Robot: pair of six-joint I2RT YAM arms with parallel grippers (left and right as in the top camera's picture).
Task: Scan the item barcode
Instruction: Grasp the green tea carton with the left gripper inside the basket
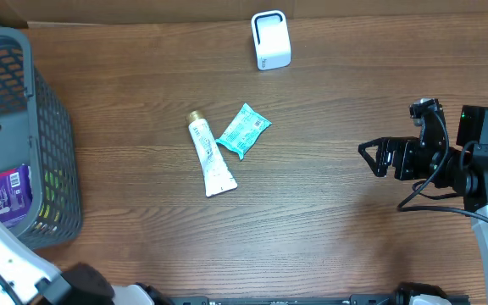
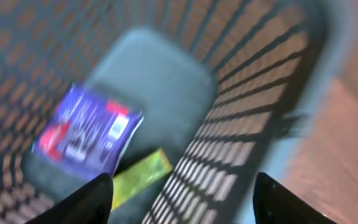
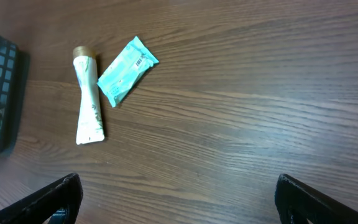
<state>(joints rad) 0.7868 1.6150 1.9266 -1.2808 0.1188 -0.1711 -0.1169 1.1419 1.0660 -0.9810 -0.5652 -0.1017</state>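
The task looks partly done, in my judgement. A purple packet (image 2: 89, 130) and a yellow item (image 2: 143, 174) lie on the floor of the basket (image 1: 58, 152). A tube (image 1: 210, 157) and a teal packet (image 1: 243, 130) lie on the table (image 1: 329, 237), touching at one end, and neither is held. I think these two are not yet scanned, but the pictures cannot prove it.

The scanner (image 1: 271, 40) stands near the far edge, well apart from both items.

The left gripper (image 2: 182, 199) hangs over the basket with its fingers spread and nothing between them. The view is blurred, so I cannot tell how high it is. The right gripper (image 1: 369, 159) is at the right side, well above bare wood, its fingers wide apart and empty.

There is much open room. Between the right gripper and the two items the wood is bare, and also between the items and the scanner. The basket wall closes the left side, so the left arm must pass over its rim to come out. The two items touch each other, so taking one may push the other.
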